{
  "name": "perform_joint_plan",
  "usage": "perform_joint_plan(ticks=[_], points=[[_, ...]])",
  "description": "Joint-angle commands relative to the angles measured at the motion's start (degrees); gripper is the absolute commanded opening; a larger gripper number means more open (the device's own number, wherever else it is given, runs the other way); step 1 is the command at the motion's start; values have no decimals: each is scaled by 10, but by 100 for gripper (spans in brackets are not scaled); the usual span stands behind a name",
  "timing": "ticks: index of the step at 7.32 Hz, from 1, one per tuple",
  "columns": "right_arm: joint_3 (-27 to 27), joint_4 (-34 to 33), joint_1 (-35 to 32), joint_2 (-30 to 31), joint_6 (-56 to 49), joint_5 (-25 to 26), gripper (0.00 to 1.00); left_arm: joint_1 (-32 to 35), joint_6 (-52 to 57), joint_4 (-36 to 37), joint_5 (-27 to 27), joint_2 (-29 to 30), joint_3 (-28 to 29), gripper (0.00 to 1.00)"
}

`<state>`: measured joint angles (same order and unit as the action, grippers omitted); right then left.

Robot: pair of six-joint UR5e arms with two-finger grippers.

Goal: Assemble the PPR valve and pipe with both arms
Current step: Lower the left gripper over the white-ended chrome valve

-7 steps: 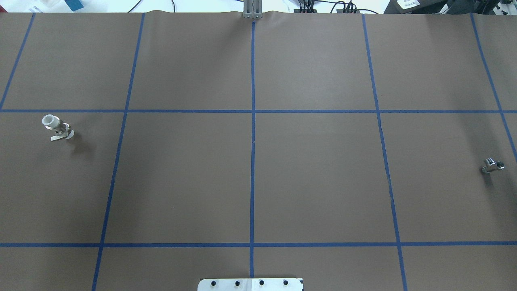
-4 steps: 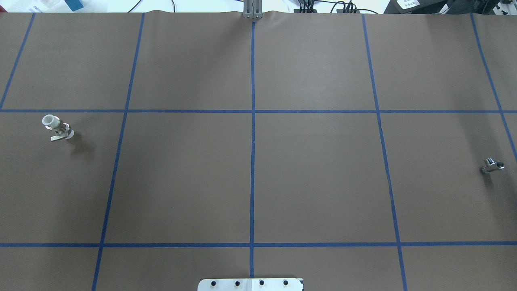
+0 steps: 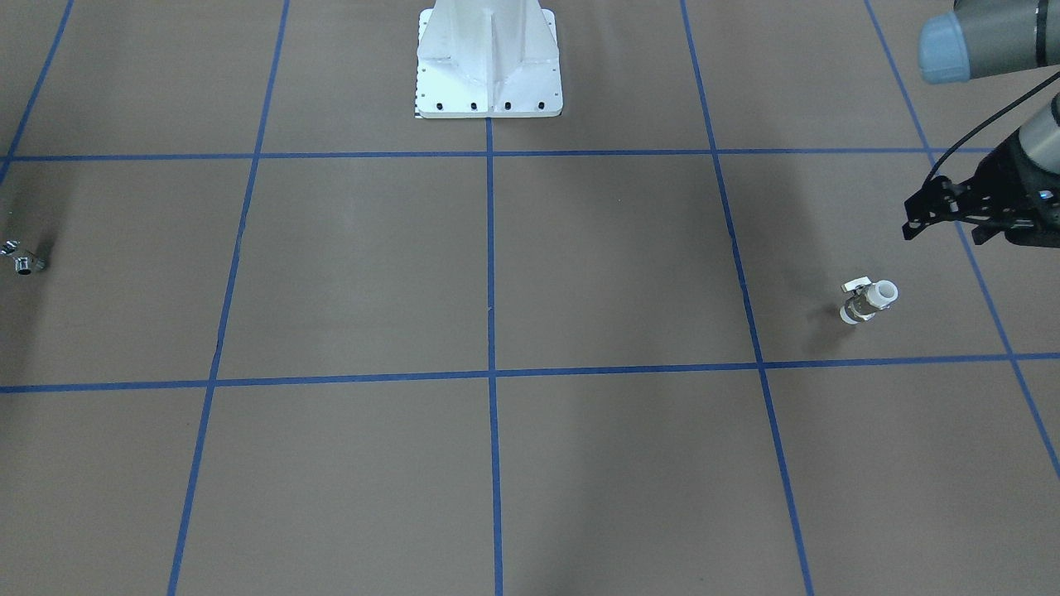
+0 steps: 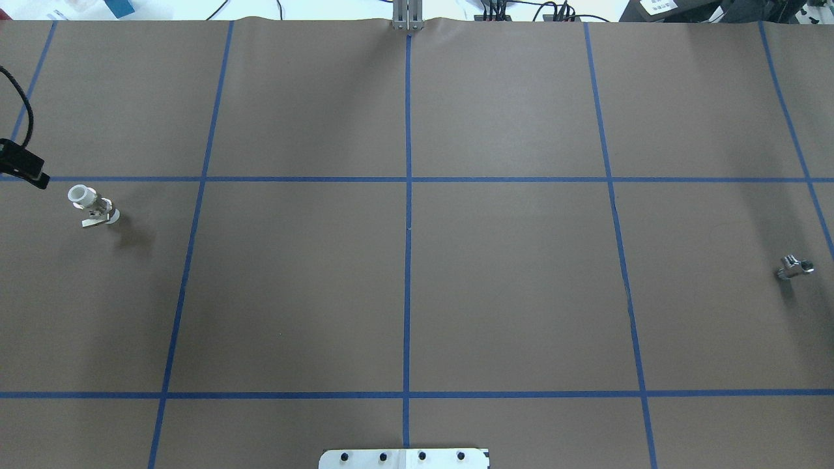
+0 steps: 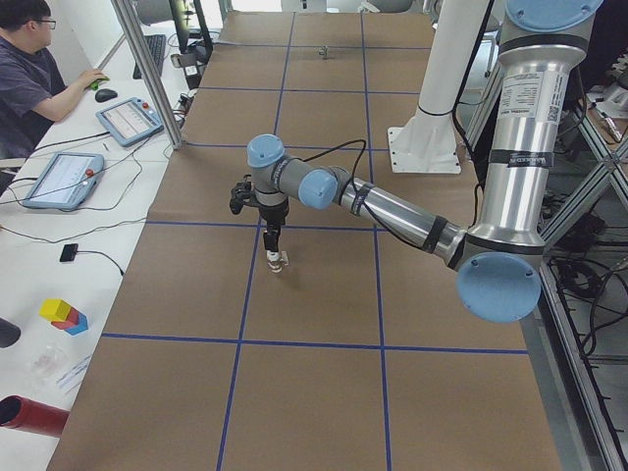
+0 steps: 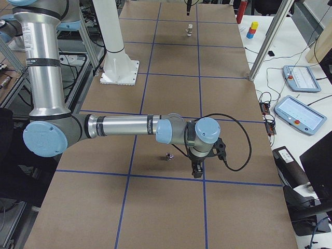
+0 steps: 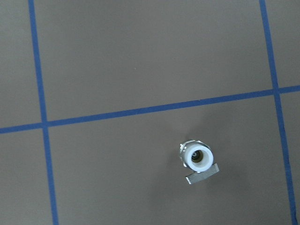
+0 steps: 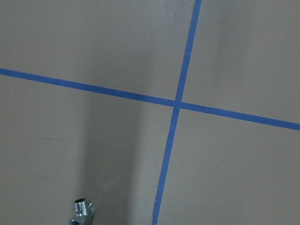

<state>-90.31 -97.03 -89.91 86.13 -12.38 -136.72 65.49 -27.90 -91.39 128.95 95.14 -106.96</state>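
Note:
The white PPR valve (image 4: 93, 206) stands on the brown mat at the left. It also shows in the front view (image 3: 868, 301) and from above in the left wrist view (image 7: 200, 158). My left gripper (image 5: 273, 245) hangs just above and beside it. Only a black part of that wrist (image 4: 23, 168) enters the overhead view, but the gripper is open. The chrome pipe (image 4: 793, 267) lies at the far right and also shows in the right wrist view (image 8: 82, 212). My right gripper (image 6: 196, 171) hangs well above the mat, off to the side of the pipe (image 6: 167, 155). I cannot tell that gripper's state.
The robot's white base plate (image 4: 404, 458) sits at the near middle edge. Blue tape lines divide the mat. An operator (image 5: 39, 78) sits at a side desk with tablets. Coloured blocks (image 5: 64, 314) and a red cylinder (image 5: 29, 417) lie off the mat.
A black part of the left wrist with its cable has come into the overhead view at the left edge, near the valve. Valve and pipe have not moved.

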Motion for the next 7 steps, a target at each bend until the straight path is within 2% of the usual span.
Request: perform_joint_plan(ticks=[1,3,7], points=[[0,0,0,0,0,0,99,-29,-41,-39,-20,13,41,99],[0,0,0,0,0,1,99,-37,-41,-65,-20,23,80,99],[0,0,0,-1,0,1,99,-52,-49,-83,-29,34,111,99]])
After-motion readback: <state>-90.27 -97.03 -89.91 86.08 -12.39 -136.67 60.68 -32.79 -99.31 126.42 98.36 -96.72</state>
